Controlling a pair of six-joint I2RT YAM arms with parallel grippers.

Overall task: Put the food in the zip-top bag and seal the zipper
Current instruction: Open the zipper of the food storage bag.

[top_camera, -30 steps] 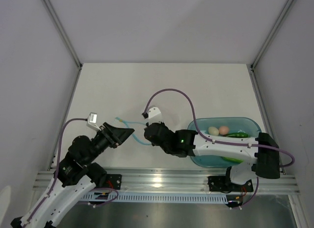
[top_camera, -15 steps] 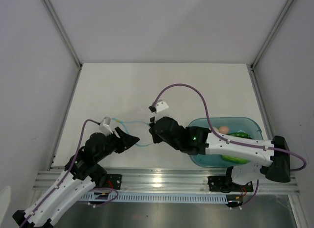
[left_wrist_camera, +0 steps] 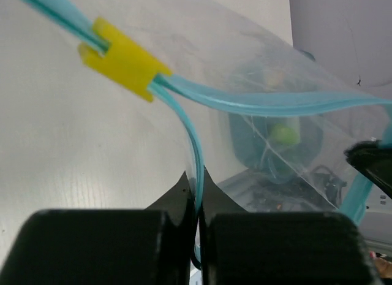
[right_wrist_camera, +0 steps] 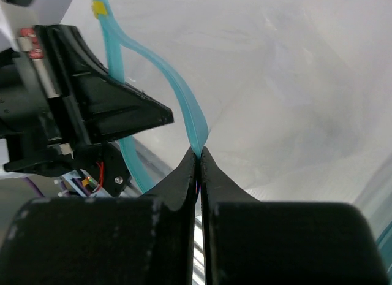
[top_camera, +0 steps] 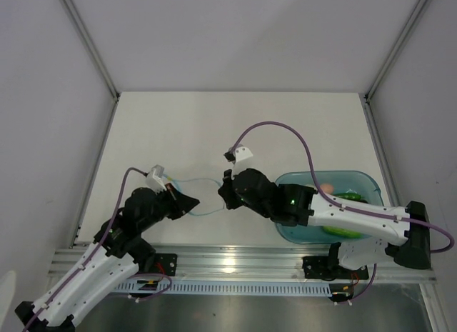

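Observation:
The clear zip-top bag hangs stretched between my two grippers just above the table's near edge. My left gripper is shut on one lip of the light blue zipper, below the yellow slider. The right gripper is shut on the other zipper lip, facing the left gripper. In the top view the left gripper and right gripper stand close together. The food lies in the teal tray: a pink egg, a green pepper and a cucumber.
The right arm stretches over the tray and hides part of its contents. White walls stand on the left, right and back. The metal rail with both arm bases runs along the near edge.
My left gripper has moved in and shut on the bag's zipper lip. The right arm has shifted a little to the right, still holding its lip.

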